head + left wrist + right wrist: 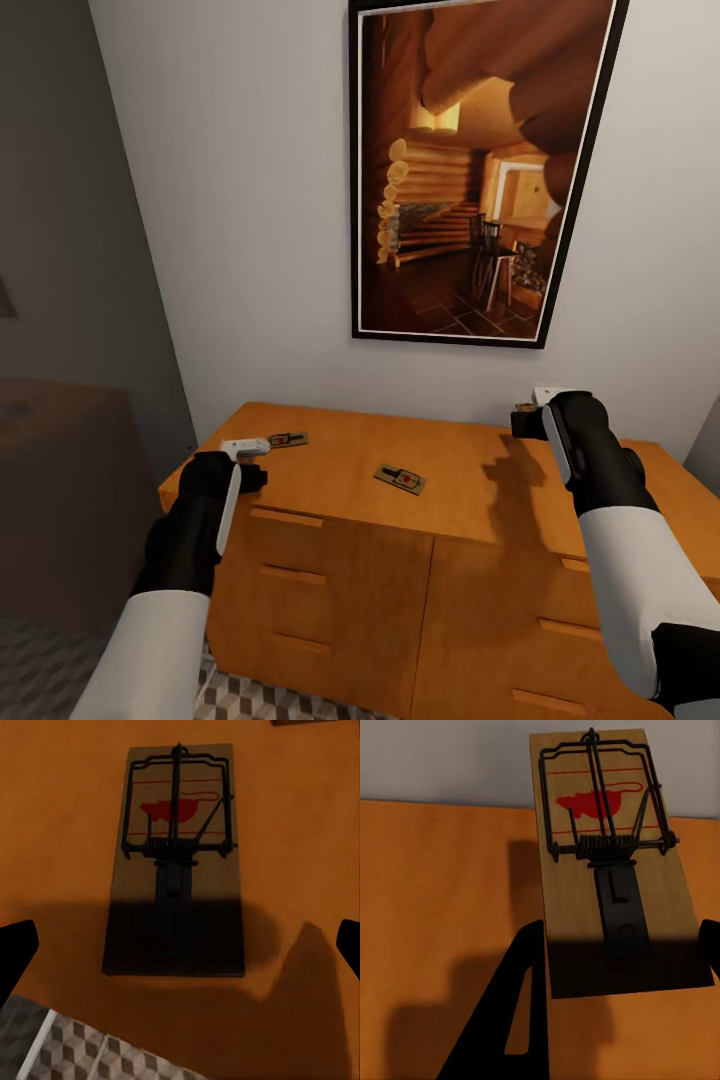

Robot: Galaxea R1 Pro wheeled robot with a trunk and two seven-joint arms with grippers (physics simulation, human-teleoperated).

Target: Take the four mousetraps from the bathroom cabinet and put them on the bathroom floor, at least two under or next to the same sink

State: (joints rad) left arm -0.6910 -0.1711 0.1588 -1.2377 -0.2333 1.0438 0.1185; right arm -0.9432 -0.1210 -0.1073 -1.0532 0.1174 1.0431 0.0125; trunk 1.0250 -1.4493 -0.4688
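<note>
1. The right gripper (pixel 527 412), in the head view, has its fingers hidden behind its own wrist, and only a sliver of a mousetrap (pixel 522 407) shows at its tip.
2. In the right wrist view the near end of that mousetrap (pixel 611 862) lies in deep shadow, and the right-hand finger (pixel 711 945) is cut by the picture's edge.
3. The left gripper (pixel 180 949), in the left wrist view, shows only two dark fingertips (pixel 16 952), both cut off at the picture's sides.
4. The cabinet (pixel 350 560) runs off the head view's bottom and right edges.
5. The traps' metal parts near the cabinet's front-left corner (pixel 287 439) are too small to make out.
</note>
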